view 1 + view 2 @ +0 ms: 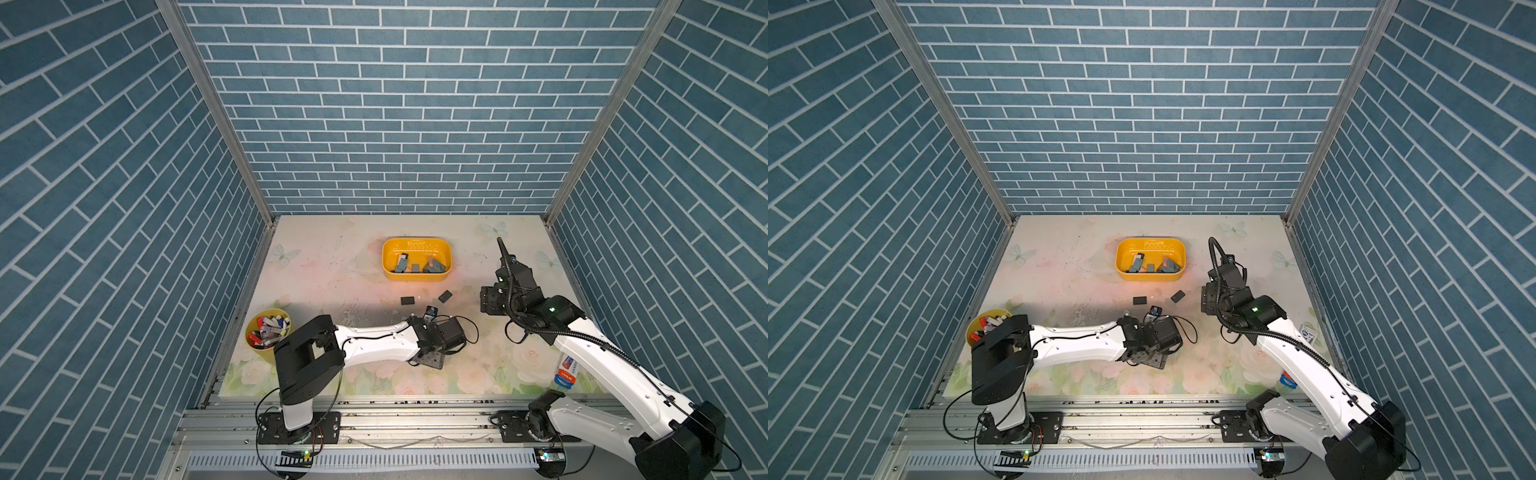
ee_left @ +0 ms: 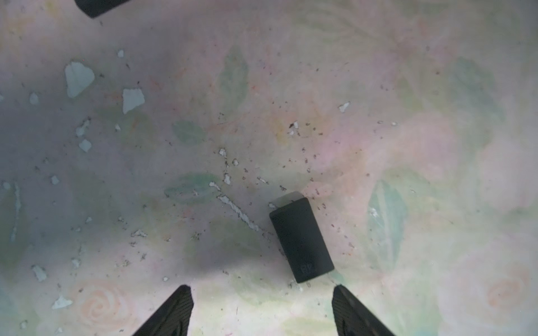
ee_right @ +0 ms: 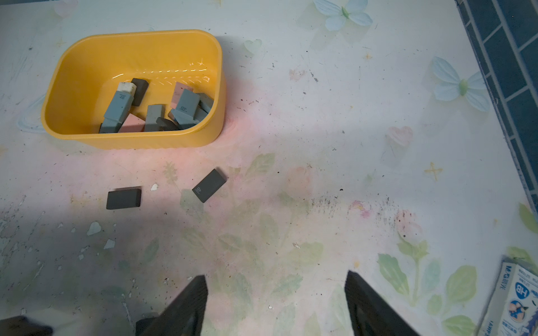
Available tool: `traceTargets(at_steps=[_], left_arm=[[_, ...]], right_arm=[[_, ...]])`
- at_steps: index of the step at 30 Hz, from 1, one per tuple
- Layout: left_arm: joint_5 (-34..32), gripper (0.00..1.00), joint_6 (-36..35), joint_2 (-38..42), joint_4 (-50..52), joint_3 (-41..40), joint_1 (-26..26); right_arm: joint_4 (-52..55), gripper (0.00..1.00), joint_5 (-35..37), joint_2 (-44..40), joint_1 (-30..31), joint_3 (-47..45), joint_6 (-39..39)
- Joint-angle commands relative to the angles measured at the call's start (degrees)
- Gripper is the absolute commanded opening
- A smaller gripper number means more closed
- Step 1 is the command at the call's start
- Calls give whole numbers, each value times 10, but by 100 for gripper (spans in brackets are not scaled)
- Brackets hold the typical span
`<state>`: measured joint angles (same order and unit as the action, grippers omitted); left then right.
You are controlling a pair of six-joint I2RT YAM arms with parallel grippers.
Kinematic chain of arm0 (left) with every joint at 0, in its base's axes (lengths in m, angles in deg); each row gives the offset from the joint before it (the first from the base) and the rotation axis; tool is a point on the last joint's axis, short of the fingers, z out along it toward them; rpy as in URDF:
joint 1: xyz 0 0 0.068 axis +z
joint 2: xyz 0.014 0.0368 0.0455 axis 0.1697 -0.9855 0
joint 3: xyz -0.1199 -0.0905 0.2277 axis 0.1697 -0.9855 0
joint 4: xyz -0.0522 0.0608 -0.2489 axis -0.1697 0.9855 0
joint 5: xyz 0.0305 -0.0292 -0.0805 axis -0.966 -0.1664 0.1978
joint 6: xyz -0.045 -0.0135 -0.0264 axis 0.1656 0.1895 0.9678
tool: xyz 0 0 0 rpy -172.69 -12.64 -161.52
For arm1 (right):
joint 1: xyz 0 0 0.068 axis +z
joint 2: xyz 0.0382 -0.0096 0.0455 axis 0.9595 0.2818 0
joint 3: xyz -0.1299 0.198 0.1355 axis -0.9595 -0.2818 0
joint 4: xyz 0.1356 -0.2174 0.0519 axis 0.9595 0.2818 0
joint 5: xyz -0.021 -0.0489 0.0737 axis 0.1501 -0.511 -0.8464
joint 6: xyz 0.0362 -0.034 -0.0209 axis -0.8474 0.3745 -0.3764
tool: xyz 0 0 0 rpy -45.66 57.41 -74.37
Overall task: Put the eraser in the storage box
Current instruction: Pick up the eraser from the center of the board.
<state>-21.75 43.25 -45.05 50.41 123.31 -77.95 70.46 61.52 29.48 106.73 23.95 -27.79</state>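
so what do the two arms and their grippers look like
The left arm and right arm match: white shells, black joint housings. Thin black cables loop off the left arm; a ribbed black hose runs along the right arm. The left gripper and right gripper have dark, tapered fingers.

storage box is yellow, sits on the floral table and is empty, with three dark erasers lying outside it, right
Not empty: the right wrist view shows the storage box holding several erasers, grey, pink and dark. The rest stands: it is yellow, on the floral table, with three dark erasers outside it.
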Motion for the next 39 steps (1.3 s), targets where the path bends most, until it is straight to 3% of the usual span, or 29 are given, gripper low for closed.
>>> traceTargets(at_steps=[1, 17, 39], left_arm=[[-15, 80, 67, -12, 32, 33, -2], [-11, 72, 131, -78, 45, 89, -1], [19, 36, 122, -119, 20, 79, 20]], right_arm=[[-3, 76, -1, -14, 0, -5, -20], [-10, 75, -12, -26, 0, -22, -21], [-5, 75, -25, -31, 0, -22, -26]])
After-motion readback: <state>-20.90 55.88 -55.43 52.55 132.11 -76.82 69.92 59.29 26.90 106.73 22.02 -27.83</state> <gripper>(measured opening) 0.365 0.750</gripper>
